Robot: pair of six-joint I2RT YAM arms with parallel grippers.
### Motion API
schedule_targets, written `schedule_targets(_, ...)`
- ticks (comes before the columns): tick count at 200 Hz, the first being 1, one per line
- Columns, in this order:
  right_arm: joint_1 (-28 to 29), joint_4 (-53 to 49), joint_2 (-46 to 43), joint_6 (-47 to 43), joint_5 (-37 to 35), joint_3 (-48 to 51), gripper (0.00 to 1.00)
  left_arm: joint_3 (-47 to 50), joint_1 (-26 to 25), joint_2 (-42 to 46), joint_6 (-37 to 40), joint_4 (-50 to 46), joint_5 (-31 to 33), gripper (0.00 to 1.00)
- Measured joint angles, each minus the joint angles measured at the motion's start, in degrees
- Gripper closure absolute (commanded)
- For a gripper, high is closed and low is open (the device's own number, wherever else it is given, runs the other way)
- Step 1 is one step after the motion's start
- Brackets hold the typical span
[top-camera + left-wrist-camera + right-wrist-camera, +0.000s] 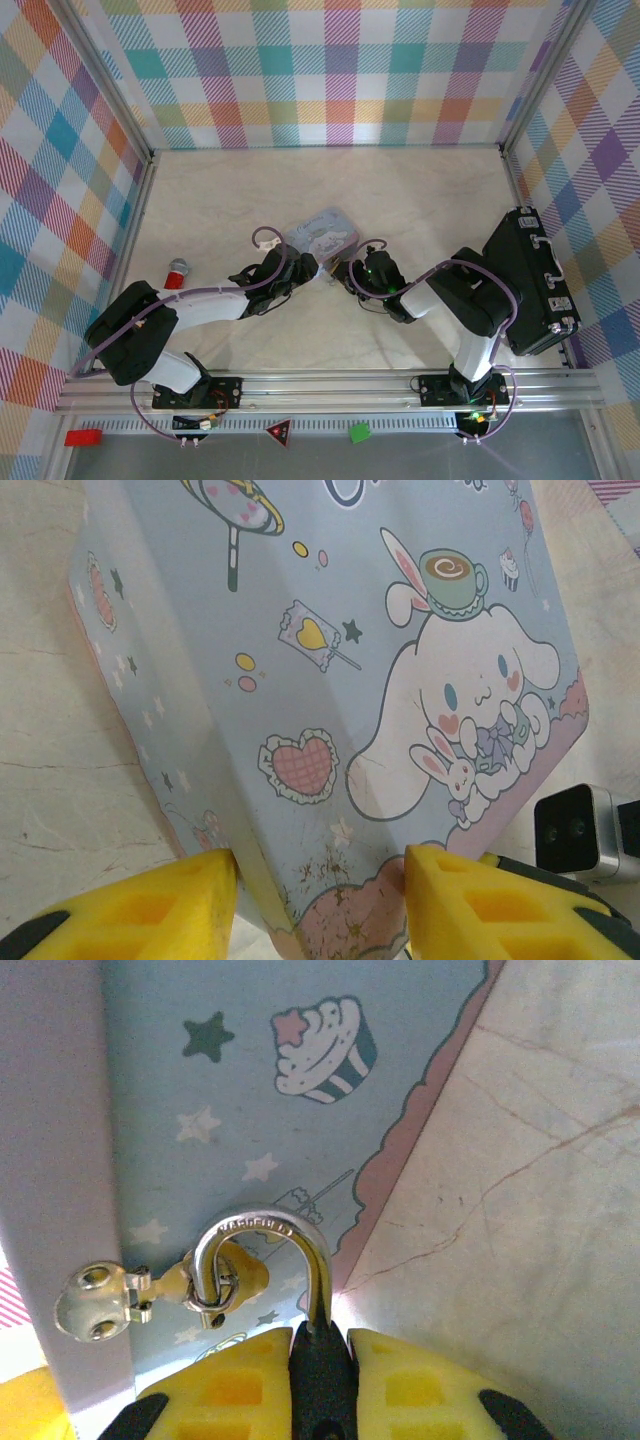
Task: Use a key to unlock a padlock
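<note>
In the top view, a red stick (177,272) with a silver cap lies on the counter (240,190), well apart from the left gripper (302,266) at its 9 o'clock. The left gripper meets the tin (322,232) at the tin's 7 o'clock edge. In the left wrist view, its yellow fingers (150,910) straddle the tin's near corner, one pad against the side wall and the other against the printed lid. The left gripper is closed on the tin. A grey camera block (580,830) sits just beyond the tin at 4 o'clock. The padlock (322,1380) hangs on the tin's hasp. In the right wrist view, its silvery shackle (268,1232) passes through the brass loop (228,1282). A riveted plate (95,1300) on the tin's side wall lies at 9 o'clock of that loop. The shackle's right leg enters the black body; the left leg is not latched. The right gripper (339,269) is closed on the padlock body, with a yellow pad (420,1380) pressed to each side. In the top view, it sits just beside the left gripper at 3 o'clock, and both are at 6 o'clock of the tin. A black case (530,285) stands at 3 o'clock of the right arm, at the counter's right edge.
</note>
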State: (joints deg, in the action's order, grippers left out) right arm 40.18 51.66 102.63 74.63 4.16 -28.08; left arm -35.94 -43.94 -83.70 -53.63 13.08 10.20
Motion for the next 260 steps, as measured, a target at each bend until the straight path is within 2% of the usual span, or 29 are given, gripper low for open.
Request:
schedule_targets(87, -1.4, 0.2, -3.1, 3.0, 0.0, 0.5, 0.99, -0.3, -0.3, -0.2, -0.2, -0.4, 0.9, 0.54)
schedule_targets(184, -2.9, -1.3, -8.5, 1.9, 0.2, 1.7, 1.0, -0.9, -0.6, -0.1, 0.1, -1.8, 1.9, 0.52)
schedule_targets(207, -3.6, -7.9, -13.5, -2.8, 0.9, 1.7, 1.0, -2.8, -0.7, 0.0, 2.1, -5.8, 3.5, 0.51)
schedule_targets(260, -3.9, -37.8, -33.0, -24.3, -2.1, -2.8, 0.99, -4.9, 2.2, 0.3, 7.5, -11.3, 5.5, 0.5)
